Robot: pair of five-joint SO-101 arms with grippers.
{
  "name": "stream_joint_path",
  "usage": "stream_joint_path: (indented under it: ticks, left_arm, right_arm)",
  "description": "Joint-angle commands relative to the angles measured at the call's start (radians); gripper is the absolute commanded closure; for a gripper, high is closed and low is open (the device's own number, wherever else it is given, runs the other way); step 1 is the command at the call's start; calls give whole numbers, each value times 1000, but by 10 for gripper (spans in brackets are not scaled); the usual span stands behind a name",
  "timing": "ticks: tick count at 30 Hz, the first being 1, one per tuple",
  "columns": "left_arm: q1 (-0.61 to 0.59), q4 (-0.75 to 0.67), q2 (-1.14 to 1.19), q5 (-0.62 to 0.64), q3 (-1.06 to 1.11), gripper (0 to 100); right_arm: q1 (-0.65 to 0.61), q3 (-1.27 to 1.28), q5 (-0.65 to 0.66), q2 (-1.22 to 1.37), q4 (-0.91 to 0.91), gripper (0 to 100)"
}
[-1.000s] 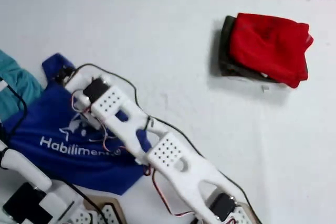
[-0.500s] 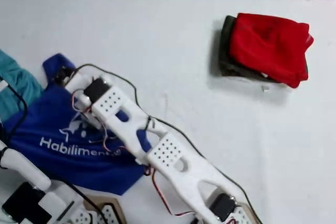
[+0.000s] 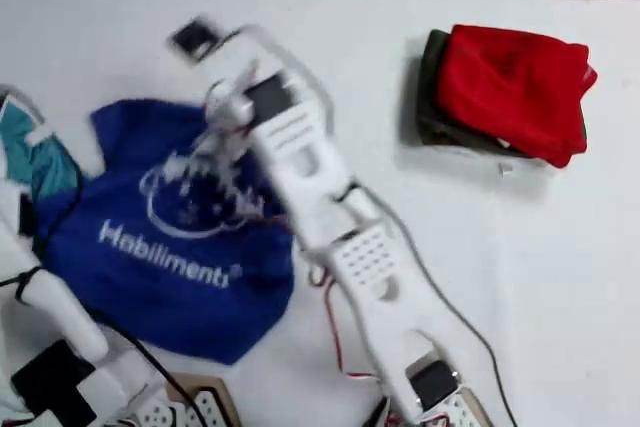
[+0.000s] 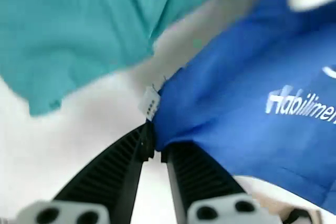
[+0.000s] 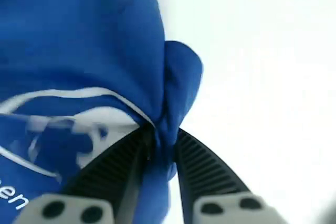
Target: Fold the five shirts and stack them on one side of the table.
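- The blue shirt (image 3: 170, 257) is spread, rumpled, over the table's (image 3: 520, 277) near left part, its printed side up.
- A bunched fold at its far edge is clamped between the closed fingers of the right gripper (image 5: 160, 132).
- Its edge toward the table's left side, by a small label, is pinched in the left gripper (image 4: 156, 148), fingers together on the cloth.
- The span between the two grips is judged the fold line.
- A teal shirt (image 4: 79, 24) lies just beside it at the left edge.
- The red shirt (image 3: 510, 87), folded over a dark shirt (image 3: 432, 97), sits well apart near the far right corner, nearer the right arm, with nothing between.
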Motion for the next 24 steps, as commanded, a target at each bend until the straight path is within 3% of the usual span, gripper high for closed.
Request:
stream_joint_path:
  ticks: [1,7,12,16,24]
  left_arm:
    - [110,71,-8,55,-177,973]
    - [264,172,-11,58,-499,973]
    - [327,178,-15,58,-602,973]
    - [370,180,-15,60,-473,973]
    - [476,158,-8,49,-15,973]
  right_arm:
    - [111,92,9,-251,24,979]
    - [211,451,8,-601,24,979]
    - [251,825,5,-912,22,979]
    - [295,1172,-23,-1135,-22,979]
    - [390,1985,-21,-1477,-361,979]
